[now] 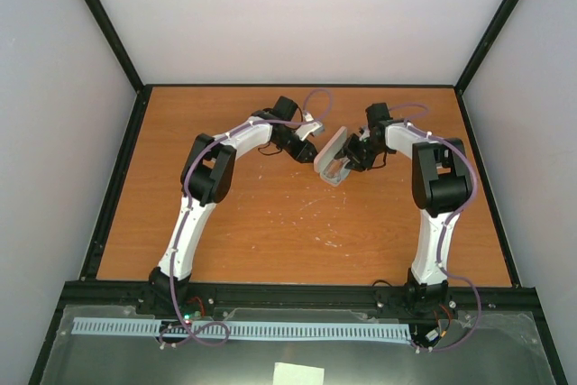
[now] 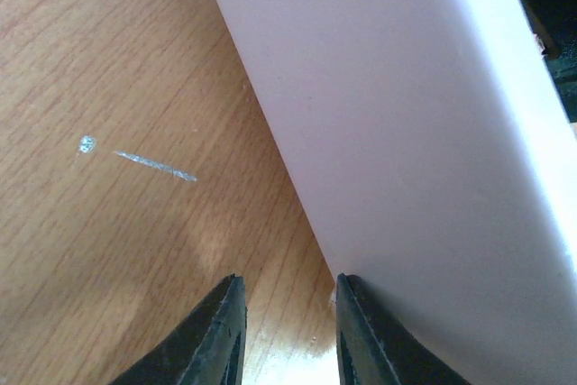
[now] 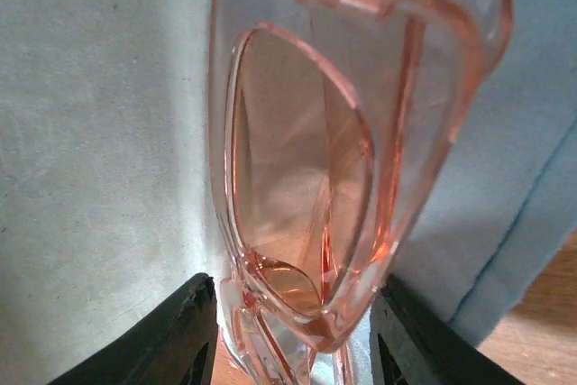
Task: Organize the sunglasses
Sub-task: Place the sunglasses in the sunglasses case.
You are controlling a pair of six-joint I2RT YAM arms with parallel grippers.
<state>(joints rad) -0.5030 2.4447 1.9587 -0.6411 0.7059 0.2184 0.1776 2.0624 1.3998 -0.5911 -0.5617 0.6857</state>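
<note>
Status: partly done. The sunglasses (image 3: 302, 160) sit centre frame in the right wrist view, between the right jaws, with the cloth (image 3: 514, 160) behind. Whether those jaws are gripping the sunglasses or standing clear of them cannot be told. In the top view the case (image 1: 332, 161) stands above centre on the desk (image 1: 252, 223), apparently open, with the right arm at its mouth. The left jaws are slightly parted and empty, close beside the case wall. Remaining, by judgement: seat the sunglasses in the case, then close it.
</note>
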